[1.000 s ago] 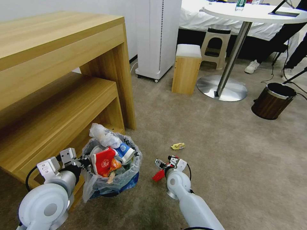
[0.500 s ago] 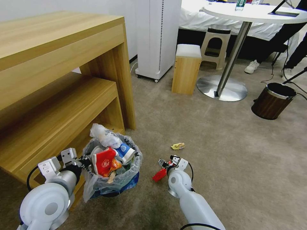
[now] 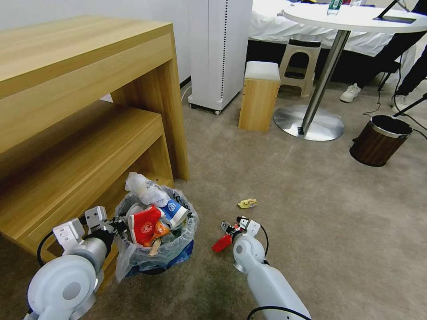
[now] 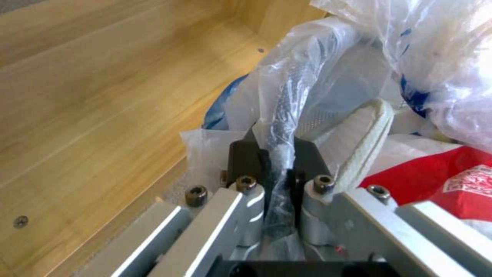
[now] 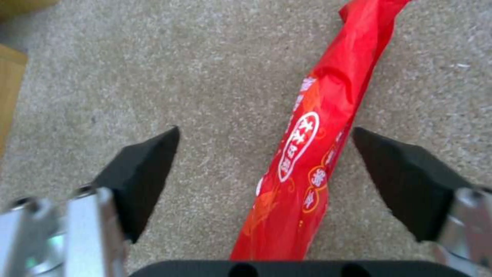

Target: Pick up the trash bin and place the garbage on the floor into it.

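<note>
a hotel-style bedroom or guest room: a bed with white sheets (image 3: 271,22) along the far wall, grey carpet (image 3: 311,213) throughout, a light wood desk unit (image 3: 84,89), a round white pedestal tabletop (image 3: 351,20), a small wooden stool (image 3: 259,95), a white standing appliance (image 3: 218,49) and a brown wood-look bin (image 3: 379,140).

- Right gripper (image 3: 227,230) has eased slightly to the right over the carpet (image 3: 311,213), its wrist sitting a little lower than a second ago.
- Its fingers (image 5: 141,173) remain spread astride the red wrapper (image 5: 302,154).
</note>
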Controlling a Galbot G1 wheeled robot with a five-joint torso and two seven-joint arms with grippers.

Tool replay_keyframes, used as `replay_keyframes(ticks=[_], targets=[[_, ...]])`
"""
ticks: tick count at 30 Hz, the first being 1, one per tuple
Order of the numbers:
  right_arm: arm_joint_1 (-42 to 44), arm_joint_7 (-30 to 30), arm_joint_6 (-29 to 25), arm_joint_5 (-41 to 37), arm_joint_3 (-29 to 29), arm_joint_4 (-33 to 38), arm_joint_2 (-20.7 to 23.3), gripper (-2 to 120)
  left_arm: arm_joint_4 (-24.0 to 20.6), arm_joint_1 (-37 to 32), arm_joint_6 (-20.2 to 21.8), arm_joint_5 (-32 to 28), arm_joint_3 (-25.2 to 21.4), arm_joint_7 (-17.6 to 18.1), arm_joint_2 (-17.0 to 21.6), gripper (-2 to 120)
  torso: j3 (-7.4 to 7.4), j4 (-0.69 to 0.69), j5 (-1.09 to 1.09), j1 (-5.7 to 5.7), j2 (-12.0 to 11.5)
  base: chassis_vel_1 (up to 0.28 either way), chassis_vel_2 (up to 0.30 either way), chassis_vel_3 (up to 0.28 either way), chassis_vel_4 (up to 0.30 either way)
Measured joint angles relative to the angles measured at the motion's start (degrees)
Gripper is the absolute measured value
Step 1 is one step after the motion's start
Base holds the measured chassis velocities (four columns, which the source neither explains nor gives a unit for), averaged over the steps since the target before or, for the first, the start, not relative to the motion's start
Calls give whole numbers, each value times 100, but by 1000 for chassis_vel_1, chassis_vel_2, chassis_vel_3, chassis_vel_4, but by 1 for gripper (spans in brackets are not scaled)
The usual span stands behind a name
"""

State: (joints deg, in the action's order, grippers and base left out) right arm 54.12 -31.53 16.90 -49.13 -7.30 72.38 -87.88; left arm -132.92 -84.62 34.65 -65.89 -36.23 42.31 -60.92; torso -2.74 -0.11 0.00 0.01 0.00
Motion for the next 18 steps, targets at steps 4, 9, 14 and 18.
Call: replay_keyframes(ticks=[4, 9, 14, 18], targets=[[-27, 3, 0, 45, -6, -86, -7, 68, 0, -9, 0, 5, 9, 0, -6, 2, 0, 0, 0, 0, 0, 0, 0, 0, 0], [-38, 62, 0, 64, -10, -157, -3, 48, 0, -4, -1, 7, 9, 0, -4, 2, 0, 0, 0, 0, 0, 0, 0, 0, 0], [-45, 96, -4, 114, -34, -193, -15, 28, 16, 8, -2, 15, 20, 0, -4, 2, 0, 0, 0, 0, 0, 0, 0, 0, 0], [-45, 98, -4, 124, -43, -193, -6, 21, 25, 12, -3, 18, 27, 0, -8, 2, 0, 0, 0, 0, 0, 0, 0, 0, 0]])
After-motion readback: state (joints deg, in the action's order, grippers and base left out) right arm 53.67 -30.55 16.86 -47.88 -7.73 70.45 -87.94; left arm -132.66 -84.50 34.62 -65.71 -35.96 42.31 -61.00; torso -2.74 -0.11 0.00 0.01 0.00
